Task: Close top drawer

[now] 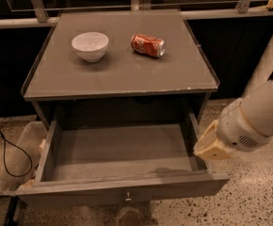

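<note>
The top drawer (117, 152) is pulled far out of the grey-brown cabinet, and its inside shows nothing in it. Its flat front panel (80, 194) faces the bottom of the view, with a small metal knob (127, 197) at centre. My gripper (212, 145) is the tan end of the white arm at the right. It hangs close beside the drawer's right side wall, just behind the front panel's right end. I cannot tell whether it touches the drawer.
A white bowl (90, 45) and a red soda can (148, 45) lying on its side sit on the cabinet top (122, 74). A clear plastic bin (19, 157) and a black cable (0, 142) are on the floor at the left. A railing runs behind the cabinet.
</note>
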`<state>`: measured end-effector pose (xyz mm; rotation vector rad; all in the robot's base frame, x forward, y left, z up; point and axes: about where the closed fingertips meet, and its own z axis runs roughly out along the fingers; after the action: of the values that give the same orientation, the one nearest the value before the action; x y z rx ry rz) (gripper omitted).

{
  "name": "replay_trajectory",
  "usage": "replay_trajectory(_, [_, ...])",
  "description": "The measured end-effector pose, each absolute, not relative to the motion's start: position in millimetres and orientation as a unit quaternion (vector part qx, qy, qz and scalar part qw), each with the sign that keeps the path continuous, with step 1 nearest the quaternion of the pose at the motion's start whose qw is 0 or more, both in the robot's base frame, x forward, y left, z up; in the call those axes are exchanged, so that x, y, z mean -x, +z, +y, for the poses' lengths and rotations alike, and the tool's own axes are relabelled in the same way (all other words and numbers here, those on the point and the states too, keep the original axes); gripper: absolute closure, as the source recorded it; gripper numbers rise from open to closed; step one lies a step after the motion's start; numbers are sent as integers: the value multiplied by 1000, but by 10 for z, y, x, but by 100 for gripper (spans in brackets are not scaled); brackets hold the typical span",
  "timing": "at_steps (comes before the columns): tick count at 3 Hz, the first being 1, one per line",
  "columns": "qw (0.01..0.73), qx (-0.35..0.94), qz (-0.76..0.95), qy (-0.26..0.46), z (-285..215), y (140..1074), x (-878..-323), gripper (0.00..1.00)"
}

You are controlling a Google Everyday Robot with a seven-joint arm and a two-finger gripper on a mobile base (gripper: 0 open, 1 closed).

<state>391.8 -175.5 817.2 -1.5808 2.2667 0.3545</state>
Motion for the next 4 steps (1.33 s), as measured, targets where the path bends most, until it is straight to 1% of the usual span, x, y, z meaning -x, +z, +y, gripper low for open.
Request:
replay_trajectory(1, [196,549,796,162,-1516,7689,-3881,100])
replay_trajectory(2, [196,553,794,158,-1481,7665,-3849,100])
replay_trajectory(3, [189,541,798,186,-1367,7331,-3686,100])
replay_trajectory(4, [204,539,796,184,-1284,6962,-3484,100])
